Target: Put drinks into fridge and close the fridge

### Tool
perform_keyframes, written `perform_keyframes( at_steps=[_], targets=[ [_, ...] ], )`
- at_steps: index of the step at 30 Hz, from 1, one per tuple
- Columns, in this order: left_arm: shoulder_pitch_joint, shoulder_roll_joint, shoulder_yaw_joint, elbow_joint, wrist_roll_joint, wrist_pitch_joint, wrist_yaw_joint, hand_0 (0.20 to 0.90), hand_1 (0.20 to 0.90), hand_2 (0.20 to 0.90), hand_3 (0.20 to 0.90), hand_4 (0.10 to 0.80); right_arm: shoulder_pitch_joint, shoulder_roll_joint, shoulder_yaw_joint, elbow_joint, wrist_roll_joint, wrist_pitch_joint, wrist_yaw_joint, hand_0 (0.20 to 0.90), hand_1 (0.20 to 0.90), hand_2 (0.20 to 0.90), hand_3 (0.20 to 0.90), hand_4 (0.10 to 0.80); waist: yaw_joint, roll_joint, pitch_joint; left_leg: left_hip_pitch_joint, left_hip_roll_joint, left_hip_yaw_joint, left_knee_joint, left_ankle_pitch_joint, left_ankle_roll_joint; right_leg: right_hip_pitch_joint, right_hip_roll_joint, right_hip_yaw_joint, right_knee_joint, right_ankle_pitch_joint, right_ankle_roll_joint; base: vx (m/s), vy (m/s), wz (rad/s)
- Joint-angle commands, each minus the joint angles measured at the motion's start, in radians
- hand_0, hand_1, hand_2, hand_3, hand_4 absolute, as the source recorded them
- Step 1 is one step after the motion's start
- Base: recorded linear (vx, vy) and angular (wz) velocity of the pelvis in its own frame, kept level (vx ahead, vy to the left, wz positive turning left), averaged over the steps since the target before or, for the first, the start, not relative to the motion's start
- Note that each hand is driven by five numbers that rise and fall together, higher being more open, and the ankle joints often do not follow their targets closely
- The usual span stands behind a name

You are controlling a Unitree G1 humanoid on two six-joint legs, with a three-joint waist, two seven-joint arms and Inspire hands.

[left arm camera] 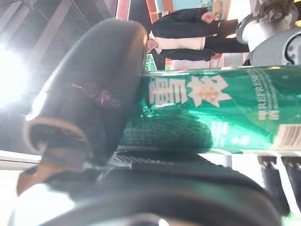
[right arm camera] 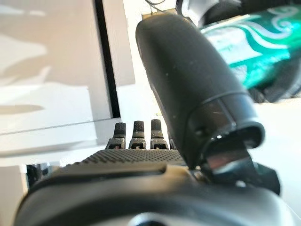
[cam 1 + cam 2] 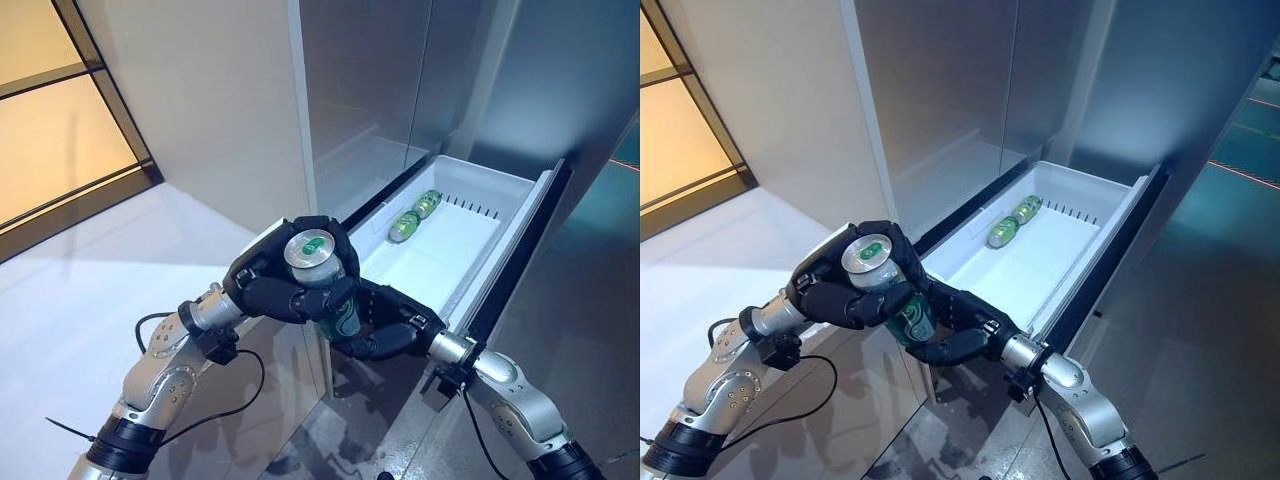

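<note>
My left hand (image 3: 268, 288) is shut on a green can (image 3: 318, 256) and holds it upright in the air, in front of the near left corner of the open fridge drawer (image 3: 500, 186). The can's side shows in the left wrist view (image 1: 211, 113). My right hand (image 3: 388, 322) sits just below and right of the can, fingers loosely bent, with its thumb (image 2: 188, 80) beside the can's lower part (image 2: 244, 42). It does not grip the can. Green cans (image 3: 414, 216) lie in a row at the far left of the white drawer.
The drawer stands pulled out from the steel fridge front (image 3: 370, 80), with bare white floor (image 3: 440, 255) in its near half. A pale wall (image 3: 200, 100) stands at the left. A person (image 1: 188, 30) shows in the left wrist view.
</note>
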Motion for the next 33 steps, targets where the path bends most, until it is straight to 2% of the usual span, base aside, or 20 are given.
perform_keyframes(
  at_steps=[1, 9, 15, 21, 28, 33],
  targets=[
    [-0.216, -0.036, -0.033, -0.056, -0.039, -0.063, 0.012, 0.3, 0.3, 0.3, 0.2, 0.1, -0.221, 0.04, 0.017, -0.155, 0.071, -0.052, 0.073, 0.9, 0.9, 0.9, 0.9, 0.8, 0.003, -0.027, -0.035, -0.014, -0.099, -0.025, 0.026, -0.061, 0.09, 0.025, 0.03, -0.043, 0.085, -0.132, 0.01, 0.0, 0.0, 0.0],
    [-0.252, -0.046, -0.094, -0.038, -0.028, -0.055, 0.011, 0.3, 0.3, 0.3, 0.2, 0.1, -0.305, 0.028, 0.105, -0.144, 0.106, 0.029, 0.116, 0.9, 0.9, 0.9, 0.9, 0.8, 0.015, -0.034, -0.036, -0.015, -0.103, -0.036, 0.029, -0.06, 0.087, 0.032, 0.03, -0.051, 0.08, -0.13, 0.006, 0.0, 0.0, 0.0],
    [-0.275, -0.045, -0.137, -0.012, -0.014, -0.049, 0.024, 0.3, 0.3, 0.3, 0.2, 0.1, -0.361, 0.023, 0.153, -0.137, 0.113, 0.013, 0.129, 0.9, 0.9, 0.9, 0.9, 0.8, 0.022, -0.037, -0.037, -0.012, -0.105, -0.041, 0.029, -0.061, 0.087, 0.039, 0.028, -0.057, 0.074, -0.127, 0.005, 0.0, 0.0, 0.0],
    [-0.269, -0.053, -0.143, 0.009, -0.002, -0.04, 0.039, 0.3, 0.3, 0.3, 0.2, 0.1, -0.388, 0.029, 0.159, -0.142, 0.143, 0.019, 0.12, 0.9, 0.9, 0.9, 0.9, 0.8, 0.028, -0.039, -0.04, -0.011, -0.105, -0.038, 0.031, -0.061, 0.086, 0.043, 0.028, -0.063, 0.066, -0.123, 0.006, 0.0, 0.0, 0.0],
    [-0.245, -0.056, -0.142, 0.022, 0.013, -0.059, 0.055, 0.3, 0.3, 0.3, 0.2, 0.1, -0.369, 0.054, 0.157, -0.121, 0.313, 0.123, 0.09, 0.9, 0.9, 0.9, 0.9, 0.8, 0.034, -0.04, -0.04, -0.012, -0.102, -0.033, 0.034, -0.06, 0.083, 0.046, 0.026, -0.077, 0.063, -0.122, 0.007, 0.0, 0.0, 0.0],
    [-0.233, -0.046, -0.142, 0.04, 0.009, -0.074, 0.045, 0.3, 0.3, 0.3, 0.2, 0.1, -0.344, 0.078, 0.147, -0.091, 0.436, 0.161, 0.016, 0.9, 0.9, 0.9, 0.9, 0.8, 0.038, -0.038, -0.043, -0.011, -0.101, -0.031, 0.036, -0.059, 0.079, 0.051, 0.025, -0.085, 0.058, -0.12, 0.008, 0.0, 0.0, 0.0]
  ],
)
